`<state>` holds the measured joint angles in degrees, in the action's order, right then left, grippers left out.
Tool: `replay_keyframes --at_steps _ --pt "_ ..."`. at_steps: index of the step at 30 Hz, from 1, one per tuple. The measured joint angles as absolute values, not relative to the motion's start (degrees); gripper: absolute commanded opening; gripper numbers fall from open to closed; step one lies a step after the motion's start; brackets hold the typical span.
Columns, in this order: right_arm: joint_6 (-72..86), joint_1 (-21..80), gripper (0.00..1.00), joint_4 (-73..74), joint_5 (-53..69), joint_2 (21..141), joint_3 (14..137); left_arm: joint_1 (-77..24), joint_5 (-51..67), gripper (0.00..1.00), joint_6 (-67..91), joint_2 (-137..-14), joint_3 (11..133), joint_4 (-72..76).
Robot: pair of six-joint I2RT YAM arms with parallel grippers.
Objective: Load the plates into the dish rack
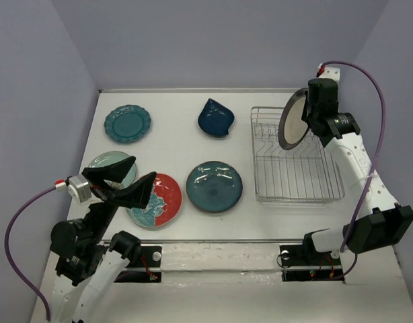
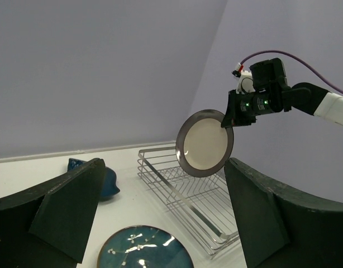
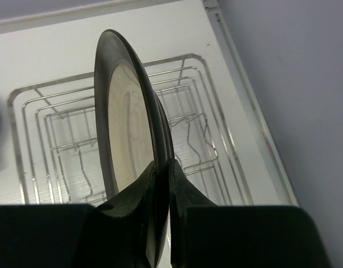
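We're on plate one: right gripper (image 1: 306, 116) is clamped on the rim of the cream plate (image 1: 292, 122), holding it on edge over the far end of the dish rack (image 1: 299, 176) (nothing slotted in there yet). Next we need to lower it straight so the rim drops between two tines, then release. Left gripper (image 1: 142, 170) hangs spread wide and empty above the pale mint plate (image 1: 102, 164)
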<state>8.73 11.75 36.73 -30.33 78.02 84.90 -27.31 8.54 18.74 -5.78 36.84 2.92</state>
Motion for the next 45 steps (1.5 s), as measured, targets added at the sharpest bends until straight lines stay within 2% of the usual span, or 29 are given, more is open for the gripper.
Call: replay_keyframes --at_steps 11,20,45 --pt "-6.46 6.33 0.07 23.49 -36.82 78.37 84.93 -27.33 8.12 0.99 18.7 -5.19 36.84 2.48" --pt "-16.03 -2.96 0.07 14.96 -31.62 75.44 78.5 -28.84 6.96 0.99 18.48 -3.7 36.91 2.22" --pt "-19.64 -2.94 0.07 11.99 -25.41 71.4 66.11 -29.95 5.91 0.99 18.41 -2.79 36.91 2.13"
